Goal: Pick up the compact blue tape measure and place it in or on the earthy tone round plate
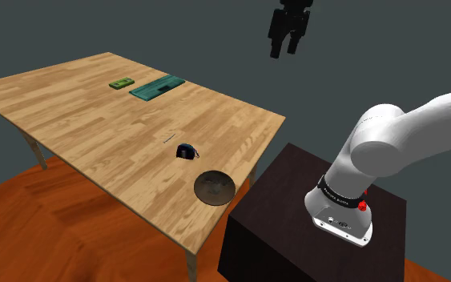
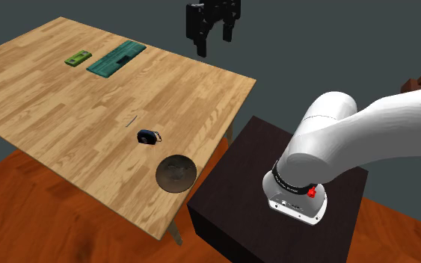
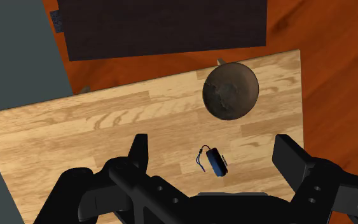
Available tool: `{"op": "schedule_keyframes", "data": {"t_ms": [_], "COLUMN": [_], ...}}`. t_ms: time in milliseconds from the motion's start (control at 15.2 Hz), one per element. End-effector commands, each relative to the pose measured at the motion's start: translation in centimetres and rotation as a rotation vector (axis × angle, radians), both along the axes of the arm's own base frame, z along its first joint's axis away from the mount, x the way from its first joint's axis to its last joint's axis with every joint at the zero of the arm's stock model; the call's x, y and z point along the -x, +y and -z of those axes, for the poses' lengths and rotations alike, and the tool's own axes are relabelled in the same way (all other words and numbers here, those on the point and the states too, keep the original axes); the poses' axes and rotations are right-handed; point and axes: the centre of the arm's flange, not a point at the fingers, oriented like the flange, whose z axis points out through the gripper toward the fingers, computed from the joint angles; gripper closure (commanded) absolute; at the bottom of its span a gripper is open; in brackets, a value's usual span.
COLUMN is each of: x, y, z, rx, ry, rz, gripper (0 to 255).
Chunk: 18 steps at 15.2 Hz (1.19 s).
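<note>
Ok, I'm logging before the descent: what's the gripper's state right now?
The gripper: open, holding nothing, high above the tape measure.

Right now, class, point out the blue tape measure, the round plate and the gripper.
blue tape measure [image 3: 217, 162], wrist view, on its blue case.
round plate [image 1: 213, 187], shoulder view, on its bare brown middle.
gripper [image 2: 216, 45], second exterior view, midway between its open fingertips.
</note>
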Motion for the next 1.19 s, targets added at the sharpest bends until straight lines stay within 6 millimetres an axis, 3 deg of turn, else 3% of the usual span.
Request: {"op": "schedule_keyframes", "data": {"t_ms": [0, 1122], "x": [0.0, -11.0], "y": [0.0, 5.6], "z": [0.0, 18.6], "rx": [0.0, 0.03], "ry": [0.0, -0.023], "rz": [0.0, 0.03], "gripper": [0, 0]}}
